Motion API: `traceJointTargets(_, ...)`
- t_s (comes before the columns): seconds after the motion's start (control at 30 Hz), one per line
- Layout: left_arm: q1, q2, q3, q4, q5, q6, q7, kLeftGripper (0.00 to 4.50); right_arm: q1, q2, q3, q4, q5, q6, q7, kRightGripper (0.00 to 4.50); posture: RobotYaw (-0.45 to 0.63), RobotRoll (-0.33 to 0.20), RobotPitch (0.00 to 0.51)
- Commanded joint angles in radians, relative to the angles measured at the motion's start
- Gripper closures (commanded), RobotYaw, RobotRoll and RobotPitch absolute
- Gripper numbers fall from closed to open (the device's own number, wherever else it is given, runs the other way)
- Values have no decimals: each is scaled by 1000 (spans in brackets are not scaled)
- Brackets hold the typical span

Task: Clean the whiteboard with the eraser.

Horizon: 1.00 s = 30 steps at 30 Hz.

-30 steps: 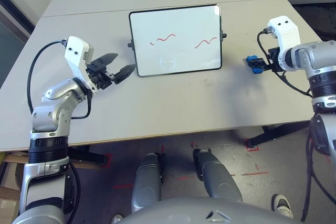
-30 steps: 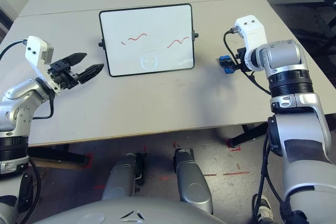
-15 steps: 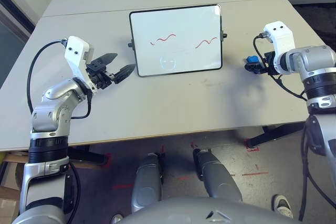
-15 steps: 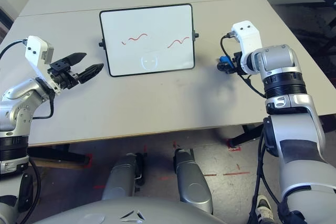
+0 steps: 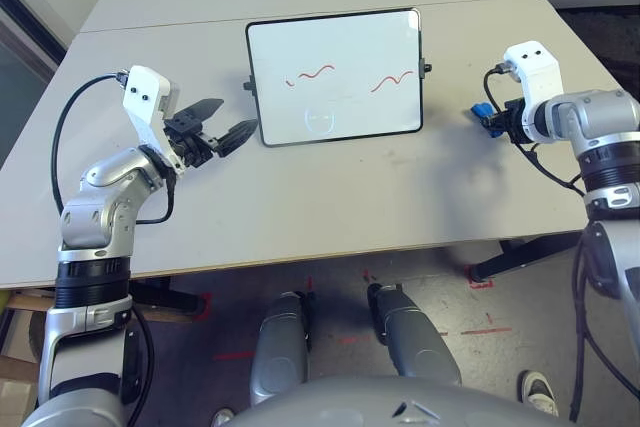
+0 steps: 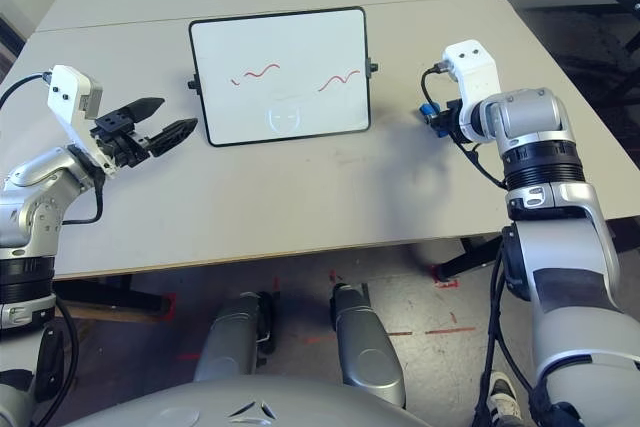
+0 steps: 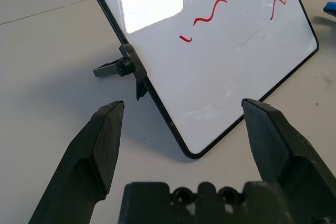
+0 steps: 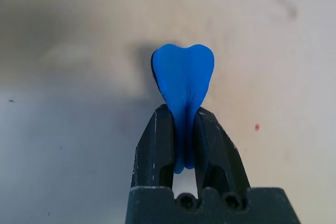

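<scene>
The right pincer (image 8: 184, 140) was clamped on the eraser (image 8: 184, 85) at its narrow waist, to the right of the whiteboard (image 5: 335, 75) on the tabletop (image 5: 330, 197). The left pincer (image 5: 222, 124) was spread wide — beside the board's left edge, apart from it. Red squiggles (image 5: 310, 74) marked the board.

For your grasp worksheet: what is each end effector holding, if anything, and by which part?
The right end effector pinches the blue eraser at its narrow middle. The left end effector is open, holding nothing.
</scene>
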Motion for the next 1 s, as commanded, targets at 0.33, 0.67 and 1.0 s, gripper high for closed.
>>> traceJointTargets(0.33, -15, 1, -20, 24, 22, -7, -9, 0, 80, -155, 249, -321, -332, -542, 24, 4174, -137, 0, 169)
traceJointTargets(0.67, -48, -10, -46, 57, 35, -20, -19, 0, 71, -119, 372, -500, -594, -527, 98, 4197, -163, 0, 158)
traceJointTargets(1.0, -56, -15, -54, 69, 40, -26, -28, 0, 25, -54, 388, -460, -688, -535, 143, 4198, -161, 0, 158)
